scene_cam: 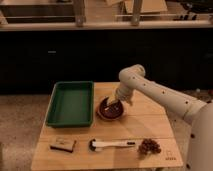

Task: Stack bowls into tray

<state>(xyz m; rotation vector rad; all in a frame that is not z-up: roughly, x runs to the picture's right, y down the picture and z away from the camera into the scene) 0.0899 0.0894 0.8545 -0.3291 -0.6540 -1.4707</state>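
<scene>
The dark reddish-brown bowls (110,110) sit nested on the wooden table, just right of the green tray (71,102), which holds nothing. My gripper (114,102) reaches down from the white arm into the top of the bowls, at their right part. The bowls rest on the table, outside the tray.
A white-handled brush (114,144) lies near the table's front. A small flat brown block (62,144) is at the front left. A clump of brown dried bits (149,146) is at the front right. A dark counter stands behind the table (150,125).
</scene>
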